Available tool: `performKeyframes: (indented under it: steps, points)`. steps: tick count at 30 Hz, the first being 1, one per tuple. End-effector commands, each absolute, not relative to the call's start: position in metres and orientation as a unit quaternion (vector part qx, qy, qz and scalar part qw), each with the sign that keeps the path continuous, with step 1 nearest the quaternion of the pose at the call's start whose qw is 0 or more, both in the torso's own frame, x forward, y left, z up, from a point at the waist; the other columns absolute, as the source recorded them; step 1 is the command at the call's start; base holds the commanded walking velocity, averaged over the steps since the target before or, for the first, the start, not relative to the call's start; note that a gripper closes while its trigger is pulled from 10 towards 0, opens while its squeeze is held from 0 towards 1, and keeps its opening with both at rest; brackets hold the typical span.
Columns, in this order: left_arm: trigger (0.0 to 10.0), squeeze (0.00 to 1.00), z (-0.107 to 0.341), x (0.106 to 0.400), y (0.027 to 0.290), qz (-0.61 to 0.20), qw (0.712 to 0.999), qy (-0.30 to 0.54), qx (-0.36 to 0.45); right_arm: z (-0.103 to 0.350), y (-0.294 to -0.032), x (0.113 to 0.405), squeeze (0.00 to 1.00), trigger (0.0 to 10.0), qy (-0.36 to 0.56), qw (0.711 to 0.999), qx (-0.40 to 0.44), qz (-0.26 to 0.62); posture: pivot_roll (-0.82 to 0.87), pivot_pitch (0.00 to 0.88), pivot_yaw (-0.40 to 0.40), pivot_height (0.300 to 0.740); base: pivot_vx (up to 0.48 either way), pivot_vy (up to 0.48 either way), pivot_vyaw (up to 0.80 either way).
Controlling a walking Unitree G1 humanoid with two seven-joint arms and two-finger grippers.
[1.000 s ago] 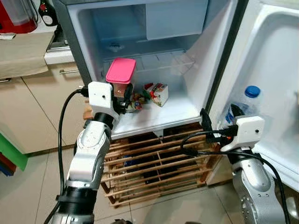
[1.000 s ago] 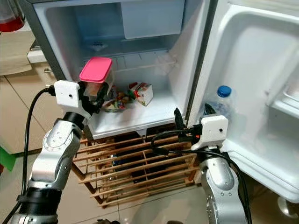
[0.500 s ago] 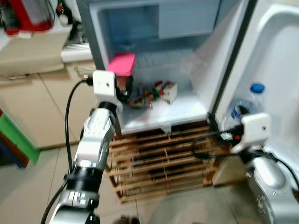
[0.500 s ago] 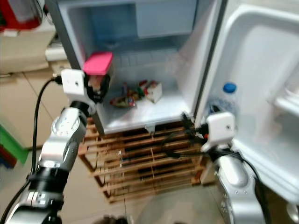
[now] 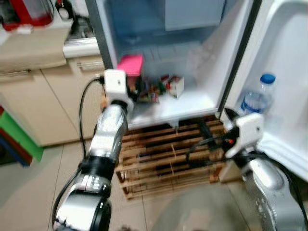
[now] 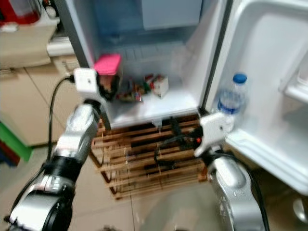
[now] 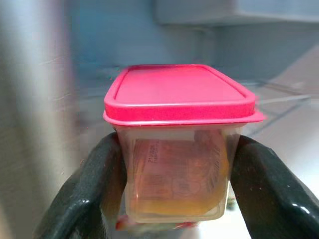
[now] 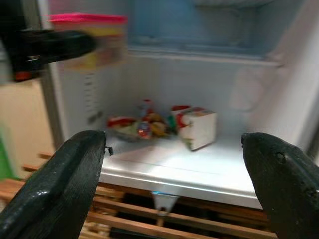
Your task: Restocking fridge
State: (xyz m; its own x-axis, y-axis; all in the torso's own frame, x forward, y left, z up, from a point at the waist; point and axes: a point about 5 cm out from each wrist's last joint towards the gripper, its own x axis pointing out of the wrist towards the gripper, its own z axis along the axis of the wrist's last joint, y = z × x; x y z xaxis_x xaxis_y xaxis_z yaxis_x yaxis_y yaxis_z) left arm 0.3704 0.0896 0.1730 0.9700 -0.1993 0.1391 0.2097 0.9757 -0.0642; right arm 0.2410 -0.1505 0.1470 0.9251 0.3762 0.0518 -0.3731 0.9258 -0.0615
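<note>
Left gripper [image 7: 174,199] grasping the pink-lidded container [image 7: 178,144] at the left of the open fridge [image 5: 192,103] shelf; right gripper [image 8: 174,184], fingers spread apart, near the door's water bottle [image 5: 256,95].

Beige tiled floor [image 5: 43,192], blurred. Beige cabinets [image 5: 43,103] with a pale countertop [image 5: 33,45] on the left, something red [image 5: 31,12] on top. Slatted wooden rack [image 5: 163,154] low in the middle. Green and blue edge [image 5: 19,139] at far left. Even indoor light.
</note>
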Motion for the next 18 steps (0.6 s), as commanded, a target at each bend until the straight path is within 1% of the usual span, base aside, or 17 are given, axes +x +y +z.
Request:
performKeyframes:
  steps: [1, 4, 7, 12, 14, 17, 18]
  points:
    - [10.0, 0.00, 0.179, 0.369, 0.080, -0.132, 0.987, -0.081, -0.028, 0.152, -0.147, 0.241, 0.00, 10.0, -0.040, 0.982, -0.013, 0.182, -0.18, 0.012, 0.104, 0.736, 0.000, 0.000, 0.00]
    - [10.0, 0.00, 0.175, 0.365, 0.079, -0.139, 0.987, -0.082, -0.021, 0.152, -0.141, 0.241, 0.00, 10.0, -0.043, 0.983, -0.002, 0.178, -0.18, 0.023, 0.109, 0.736, 0.000, 0.000, 0.00]
    - [10.0, 0.00, 0.172, 0.371, 0.082, -0.120, 0.990, -0.075, -0.008, 0.152, -0.131, 0.242, 0.00, 10.0, -0.043, 0.982, 0.012, 0.184, -0.17, 0.031, 0.101, 0.736, 0.000, 0.000, 0.00]
    - [10.0, 0.00, 0.186, 0.381, 0.079, -0.105, 0.990, -0.095, 0.009, 0.150, -0.123, 0.238, 0.00, 10.0, -0.038, 0.980, 0.018, 0.194, -0.18, 0.065, 0.097, 0.736, 0.000, 0.000, 0.00]
    - [10.0, 0.00, 0.202, 0.390, 0.070, -0.103, 0.988, -0.111, 0.010, 0.149, -0.115, 0.234, 0.00, 10.0, -0.035, 0.978, 0.013, 0.204, -0.20, 0.088, 0.108, 0.736, 0.000, 0.000, 0.00]
    - [10.0, 0.00, 0.211, 0.392, 0.068, -0.096, 0.987, -0.125, 0.011, 0.149, -0.112, 0.228, 0.00, 10.0, -0.034, 0.978, 0.012, 0.205, -0.21, 0.100, 0.114, 0.736, 0.000, 0.000, 0.00]
    - [10.0, 0.00, 0.215, 0.392, 0.067, -0.092, 0.986, -0.135, 0.018, 0.148, -0.112, 0.224, 0.00, 10.0, -0.031, 0.979, 0.014, 0.201, -0.22, 0.117, 0.116, 0.736, 0.000, 0.000, 0.00]
